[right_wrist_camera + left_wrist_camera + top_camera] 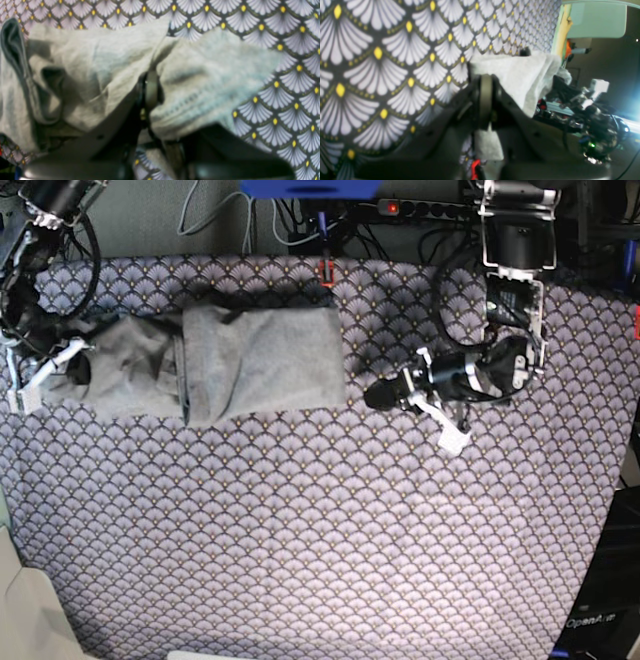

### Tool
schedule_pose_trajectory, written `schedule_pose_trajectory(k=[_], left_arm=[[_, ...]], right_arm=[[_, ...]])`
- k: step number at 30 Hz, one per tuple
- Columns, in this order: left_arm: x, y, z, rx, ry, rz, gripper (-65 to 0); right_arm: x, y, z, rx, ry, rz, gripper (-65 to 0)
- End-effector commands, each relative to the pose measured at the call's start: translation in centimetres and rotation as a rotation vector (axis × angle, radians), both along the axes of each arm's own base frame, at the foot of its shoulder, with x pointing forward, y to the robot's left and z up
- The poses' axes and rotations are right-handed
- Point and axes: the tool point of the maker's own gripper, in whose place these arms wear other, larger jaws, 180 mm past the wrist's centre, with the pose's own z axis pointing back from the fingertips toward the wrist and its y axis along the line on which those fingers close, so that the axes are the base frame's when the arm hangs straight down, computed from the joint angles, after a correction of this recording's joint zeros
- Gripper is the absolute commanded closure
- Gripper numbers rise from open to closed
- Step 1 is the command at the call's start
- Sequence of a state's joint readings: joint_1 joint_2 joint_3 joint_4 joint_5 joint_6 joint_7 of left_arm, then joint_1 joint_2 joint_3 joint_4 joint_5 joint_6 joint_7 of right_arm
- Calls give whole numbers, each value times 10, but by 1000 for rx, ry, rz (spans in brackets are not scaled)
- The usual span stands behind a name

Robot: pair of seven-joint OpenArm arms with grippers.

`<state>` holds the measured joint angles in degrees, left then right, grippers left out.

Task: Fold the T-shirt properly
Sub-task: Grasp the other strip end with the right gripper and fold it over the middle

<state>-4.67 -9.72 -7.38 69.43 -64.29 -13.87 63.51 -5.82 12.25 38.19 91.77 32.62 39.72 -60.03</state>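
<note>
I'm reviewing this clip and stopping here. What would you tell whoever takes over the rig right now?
Right gripper: jaws shut on a rumpled end of the T-shirt, at the table's edge.
Left gripper: jaws look shut, just off the shirt's opposite edge; the base view shows a gap.
Shirt: on the patterned cloth, partly folded, with one half a smooth rectangle.
Left to do: flatten the bunched half and finish the fold.

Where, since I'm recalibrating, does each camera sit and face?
Base: overhead, down on the patterned cloth, the T-shirt, the left arm and the right arm.
Left wrist: on the left arm, along the left claw to the T-shirt's edge.
Right wrist: on the right arm, along the right claw into bunched T-shirt.
All three share the T-shirt.
</note>
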Motion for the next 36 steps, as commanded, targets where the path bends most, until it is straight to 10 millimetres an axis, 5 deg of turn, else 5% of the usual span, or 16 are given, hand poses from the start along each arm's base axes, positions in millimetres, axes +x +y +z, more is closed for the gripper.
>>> schedule_pose_trajectory(k=[1, 10, 18, 25, 36], left_arm=[[10, 6, 12, -4, -46, 4, 0], [9, 27, 10, 47, -45, 6, 0], [9, 37, 9, 70, -44, 7, 0], [10, 35, 9, 70, -48, 6, 0], [11, 34, 9, 69, -49, 5, 0]], right_arm=[[11, 10, 18, -3, -69, 34, 0], [19, 107, 25, 37, -106, 279, 0], [20, 151, 24, 84, -114, 384, 0], [19, 186, 52, 81, -194, 467, 0], [-7, 233, 38, 151, -143, 587, 0]])
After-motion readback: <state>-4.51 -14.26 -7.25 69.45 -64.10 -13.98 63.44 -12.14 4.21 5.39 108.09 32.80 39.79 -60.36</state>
